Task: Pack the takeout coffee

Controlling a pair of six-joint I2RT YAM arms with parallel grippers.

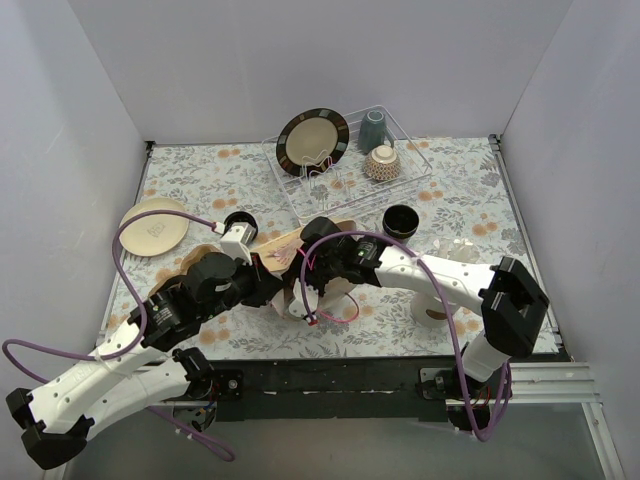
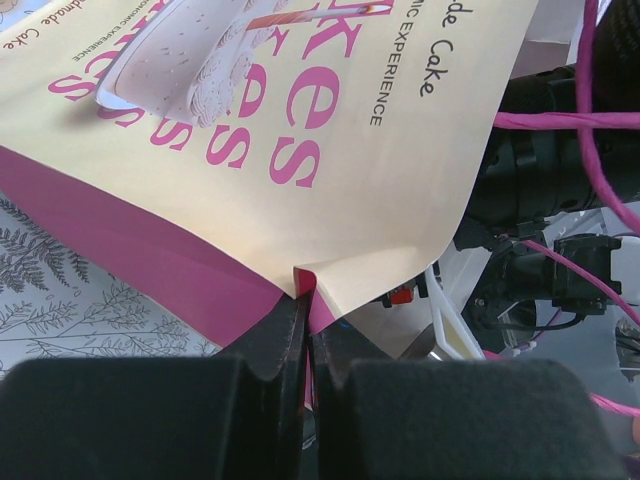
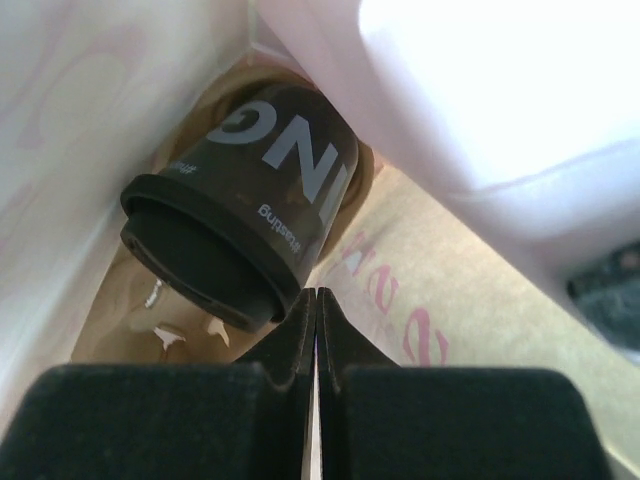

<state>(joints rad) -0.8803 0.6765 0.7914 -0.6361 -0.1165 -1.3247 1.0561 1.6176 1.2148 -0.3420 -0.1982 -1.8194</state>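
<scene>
Closest up, got the left tool [image 2: 305,305] clamped flat on the corner edge of the paper bag [image 2: 400,200], cream with pink lettering and a magenta side, nothing but paper between the jaws. Same deal with the right tool [image 3: 316,300]: tucked inside the bag, jaws pressed together, gripping nothing. Just past its fingertips, spotted one lidded black coffee cup [image 3: 250,180] lying on its side inside the bag, lid end toward the tool, right beside one finger. Can't tell if actually touching. From above, seeing the bag mid-tabletop [image 1: 200,170] between both arms. Also spotting an open black cup [image 1: 400,221] right of the bag, another black cup [image 1: 240,222] just left of it, a cream plate [image 1: 155,228] further left, and a clear dish rack [image 1: 345,200] on the far side.
</scene>
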